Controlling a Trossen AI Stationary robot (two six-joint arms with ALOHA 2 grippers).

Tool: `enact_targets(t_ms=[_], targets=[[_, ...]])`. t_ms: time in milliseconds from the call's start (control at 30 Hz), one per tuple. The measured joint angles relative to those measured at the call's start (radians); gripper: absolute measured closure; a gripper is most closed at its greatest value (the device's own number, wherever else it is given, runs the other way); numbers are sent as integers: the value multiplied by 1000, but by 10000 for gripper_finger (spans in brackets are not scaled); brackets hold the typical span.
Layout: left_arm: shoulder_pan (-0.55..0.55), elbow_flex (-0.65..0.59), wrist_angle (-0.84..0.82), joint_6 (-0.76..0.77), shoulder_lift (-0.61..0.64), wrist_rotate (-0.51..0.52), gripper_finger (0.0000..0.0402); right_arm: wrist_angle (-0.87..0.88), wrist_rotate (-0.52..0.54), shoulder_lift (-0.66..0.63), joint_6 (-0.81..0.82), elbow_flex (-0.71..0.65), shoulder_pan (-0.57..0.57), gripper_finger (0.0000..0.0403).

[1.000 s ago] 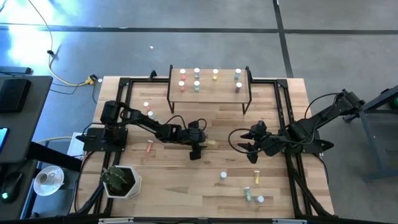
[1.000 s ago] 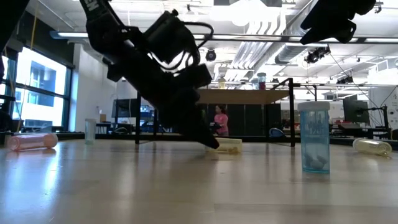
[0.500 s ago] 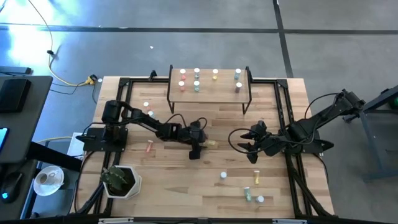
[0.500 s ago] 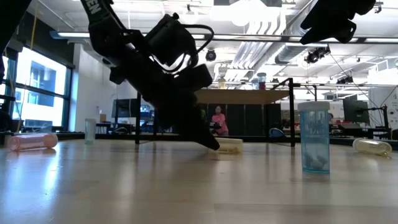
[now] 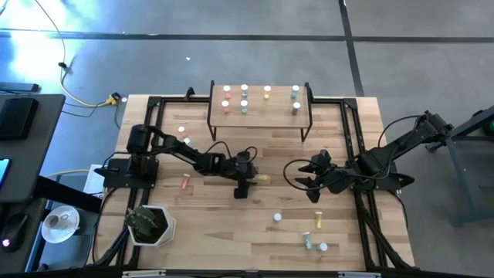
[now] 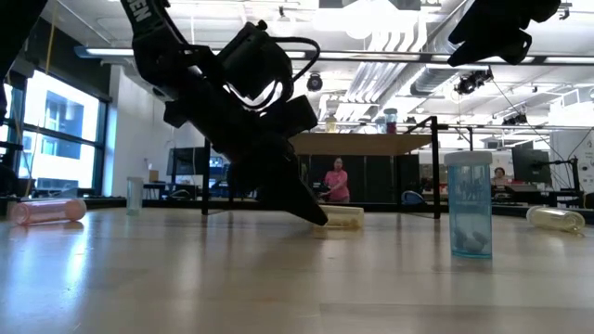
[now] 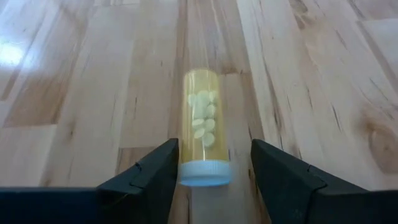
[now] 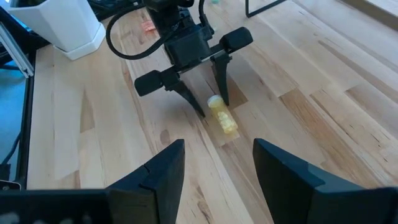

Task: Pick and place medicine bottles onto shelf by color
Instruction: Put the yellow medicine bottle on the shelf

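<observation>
A yellow medicine bottle [image 7: 203, 134] lies on its side on the wooden table, its white cap [image 7: 205, 173] toward my left gripper [image 7: 214, 168]. That gripper is open and slants down, one finger on each side of the cap end; the high view shows it at mid table [image 5: 247, 184]. Whether a finger touches the cap I cannot tell. My right gripper [image 5: 302, 181] hangs open above the table to the right of the bottle [image 5: 263, 178], holding nothing. The shelf [image 5: 279, 106] stands at the far edge with several bottles [image 5: 244, 99] upright on it.
Loose bottles lie about: a pink one [image 5: 184, 183] at the left, a blue one [image 6: 468, 204] upright near the front, a yellow one [image 5: 317, 218] and green ones [image 5: 308, 242] at the near right. A white plant pot [image 5: 150, 225] stands at the near left corner.
My left gripper has rolled a little about its own line while staying at the yellow bottle's cap end. The bottle lies where it lay.
</observation>
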State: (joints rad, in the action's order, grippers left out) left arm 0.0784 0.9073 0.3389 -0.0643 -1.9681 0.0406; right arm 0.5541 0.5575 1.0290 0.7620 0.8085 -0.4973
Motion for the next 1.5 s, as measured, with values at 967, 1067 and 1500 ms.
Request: enact_targets(t_ms=[967,1067,1500], targets=[[-1,0,-11,8,0,-7,290,-7,-58,0,-3,0,0,221],[-7,0,-15,8,6,-7,290,-17,-50,0,-17,0,0,221],[-69,101,-251,-45,89,-6,289,-195,-80,0,-222,0,56,221]])
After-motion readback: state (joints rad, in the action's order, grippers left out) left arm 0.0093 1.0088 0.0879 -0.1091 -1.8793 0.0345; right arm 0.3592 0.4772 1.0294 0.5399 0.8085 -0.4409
